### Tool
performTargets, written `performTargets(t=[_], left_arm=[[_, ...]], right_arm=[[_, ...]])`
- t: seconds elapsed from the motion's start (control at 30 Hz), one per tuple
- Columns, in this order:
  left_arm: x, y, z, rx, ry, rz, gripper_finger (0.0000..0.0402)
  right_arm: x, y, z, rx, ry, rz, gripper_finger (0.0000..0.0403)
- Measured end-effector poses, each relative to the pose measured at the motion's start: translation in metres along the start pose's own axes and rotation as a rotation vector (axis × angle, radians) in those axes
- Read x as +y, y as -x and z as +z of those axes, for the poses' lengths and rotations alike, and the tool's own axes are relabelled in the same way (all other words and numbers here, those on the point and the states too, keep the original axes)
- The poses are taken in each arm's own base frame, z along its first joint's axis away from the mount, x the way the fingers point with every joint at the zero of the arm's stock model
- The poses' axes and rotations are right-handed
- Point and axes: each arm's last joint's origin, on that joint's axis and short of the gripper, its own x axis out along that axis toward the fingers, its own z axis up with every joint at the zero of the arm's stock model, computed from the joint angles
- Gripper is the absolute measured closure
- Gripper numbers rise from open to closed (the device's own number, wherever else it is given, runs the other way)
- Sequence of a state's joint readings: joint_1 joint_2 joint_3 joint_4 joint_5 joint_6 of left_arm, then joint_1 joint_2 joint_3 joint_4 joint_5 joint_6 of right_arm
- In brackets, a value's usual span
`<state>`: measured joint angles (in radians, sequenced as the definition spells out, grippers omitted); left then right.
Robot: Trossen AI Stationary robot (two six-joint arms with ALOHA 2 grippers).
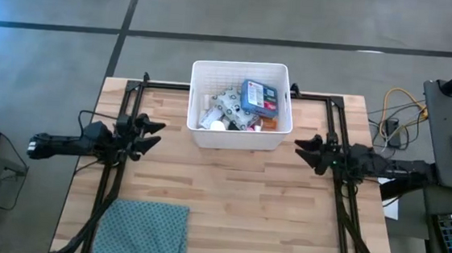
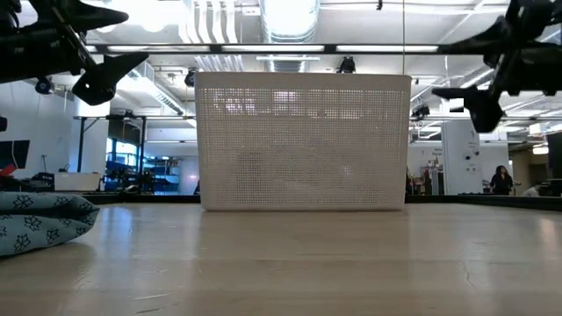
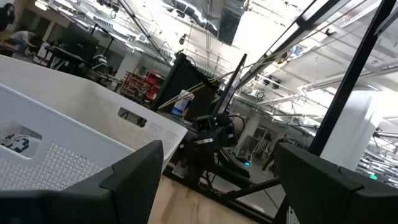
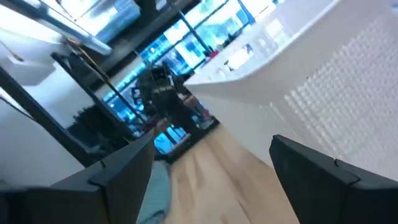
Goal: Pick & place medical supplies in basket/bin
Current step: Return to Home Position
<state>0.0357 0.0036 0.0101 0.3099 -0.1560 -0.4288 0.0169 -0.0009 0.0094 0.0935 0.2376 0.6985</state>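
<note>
While the low view shows the bin [image 2: 303, 140] only as a holey wall, the high view shows more. Middle left: the left gripper [image 1: 159, 134], fingers open and empty. Top middle: the one bin on the counter [image 1: 236, 200], holding one blue box [image 1: 259, 97]. Middle right: the right gripper [image 1: 301, 147], fingers open too.

From overhead we look straight down on the whole table [image 1: 236, 200], the white bin [image 1: 239, 137] at its far edge. At tabletop height we face level across the boards toward that bin's perforated wall, the room behind. From each wrist, tilted and close, we peer past dark fingers [image 3: 134, 180] at the bin's side; the left wrist camera meets the right arm [image 3: 211, 132], the right the left arm [image 4: 163, 93].
</note>
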Motion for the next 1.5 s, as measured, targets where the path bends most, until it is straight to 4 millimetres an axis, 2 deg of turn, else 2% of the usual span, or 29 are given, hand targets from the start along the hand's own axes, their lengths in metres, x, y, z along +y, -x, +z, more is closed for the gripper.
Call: performTargets(t=[0.1,0.3,0.77,1.2,1.5], left_arm=[[0.000,0.000,0.000,0.001,0.000,0.000,0.0114],[0.000,0.000,0.000,0.001,0.001,-0.001,0.0114],[0.000,0.000,0.000,0.001,0.001,-0.001,0.0114],[0.000,0.000,0.000,0.000,0.000,-0.001,0.0114],[0.003,-0.006,-0.009,0.088,-0.015,0.040,0.0114]], right_arm=[[0.005,0.000,0.005,-0.048,-0.018,0.060,0.0101],[0.006,0.000,0.006,-0.060,-0.020,0.061,0.0106],[0.012,0.002,0.000,0.003,-0.031,0.124,0.0094],[0.010,0.002,0.001,-0.010,-0.027,0.106,0.0106],[0.009,0.001,0.002,-0.012,-0.024,0.095,0.0098]])
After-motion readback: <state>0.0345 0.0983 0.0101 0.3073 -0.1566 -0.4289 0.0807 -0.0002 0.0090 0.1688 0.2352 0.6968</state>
